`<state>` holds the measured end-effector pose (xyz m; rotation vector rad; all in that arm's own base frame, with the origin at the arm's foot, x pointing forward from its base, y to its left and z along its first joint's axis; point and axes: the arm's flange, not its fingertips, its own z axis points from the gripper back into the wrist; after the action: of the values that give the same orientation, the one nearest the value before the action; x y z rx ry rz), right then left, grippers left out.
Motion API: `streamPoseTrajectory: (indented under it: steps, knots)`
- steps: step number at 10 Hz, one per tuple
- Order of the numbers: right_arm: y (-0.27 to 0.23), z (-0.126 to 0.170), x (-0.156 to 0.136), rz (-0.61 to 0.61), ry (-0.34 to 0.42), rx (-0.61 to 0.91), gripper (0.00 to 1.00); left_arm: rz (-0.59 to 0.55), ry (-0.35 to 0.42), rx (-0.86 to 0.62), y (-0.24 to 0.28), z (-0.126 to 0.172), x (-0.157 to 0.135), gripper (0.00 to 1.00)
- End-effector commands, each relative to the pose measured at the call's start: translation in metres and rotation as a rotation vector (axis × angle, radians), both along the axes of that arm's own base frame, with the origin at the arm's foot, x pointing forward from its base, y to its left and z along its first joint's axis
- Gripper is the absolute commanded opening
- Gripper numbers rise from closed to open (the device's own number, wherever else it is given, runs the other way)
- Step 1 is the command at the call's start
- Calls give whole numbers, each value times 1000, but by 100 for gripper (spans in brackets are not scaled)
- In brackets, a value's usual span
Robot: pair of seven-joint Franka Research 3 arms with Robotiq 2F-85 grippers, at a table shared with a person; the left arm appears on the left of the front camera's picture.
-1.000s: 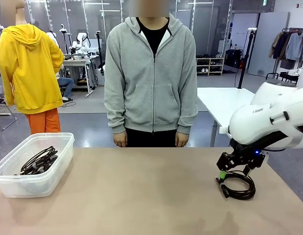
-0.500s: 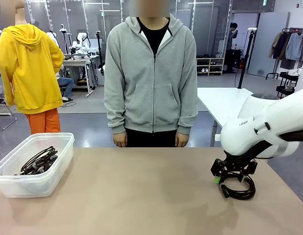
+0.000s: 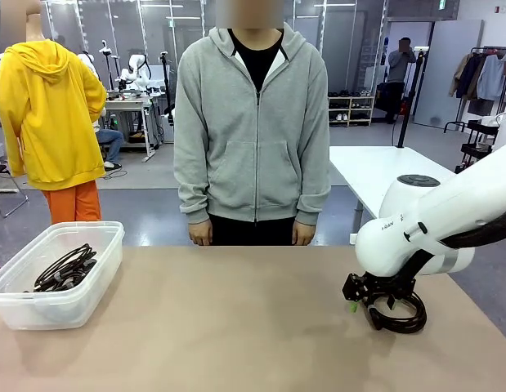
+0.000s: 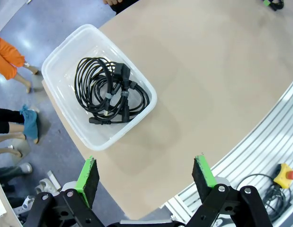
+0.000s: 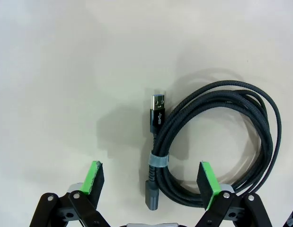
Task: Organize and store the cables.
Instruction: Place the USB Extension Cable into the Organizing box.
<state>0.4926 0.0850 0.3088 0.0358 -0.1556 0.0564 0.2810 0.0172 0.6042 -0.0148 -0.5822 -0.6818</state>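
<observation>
A coiled black cable (image 3: 404, 323) lies on the table at the right. My right gripper (image 3: 369, 299) hangs low over its left side. In the right wrist view the cable (image 5: 160, 142) shows a USB plug (image 5: 157, 107) and a grey tie. The open right gripper (image 5: 151, 176) straddles the tied stretch, with one green pad (image 5: 95, 176) on bare table and the other over the coil's inside. More cables (image 4: 110, 92) lie in a clear plastic box (image 4: 66, 51). My left gripper (image 4: 146, 176) is open, high above the table edge near the box, holding nothing.
The box (image 3: 105, 242) stands at the table's left edge with its cables (image 3: 64, 269) inside. A person in a grey hoodie (image 3: 253, 131) stands at the far side, hands down. Bare tabletop lies between box and coil.
My right arm has swung left and come down, bringing the open gripper closer over the left part of the coil. The cable and the box have not moved.
</observation>
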Motion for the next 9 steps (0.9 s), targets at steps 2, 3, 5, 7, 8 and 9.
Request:
streamPoseTrajectory:
  steps: [2, 3, 5, 7, 8, 9]
  knots:
    - [13, -10, 12, -56, -38, -35, 100, 23, 6, 10, 0, 3, -2, 100]
    - [13, -11, 14, -59, -25, -23, 100, 23, 6, 10, 0, 3, -2, 100]
    - [12, -13, 16, -69, -28, -27, 58, 23, 6, 10, 0, 3, -2, 100]
    - [11, -11, 15, -72, -29, -34, 0, 23, 6, 10, 0, 3, -2, 100]
    - [10, -13, 15, -74, -27, -37, 0, 23, 6, 10, 0, 3, -2, 100]
    - [9, -14, 15, -77, -27, -41, 0, 23, 6, 10, 0, 3, -2, 100]
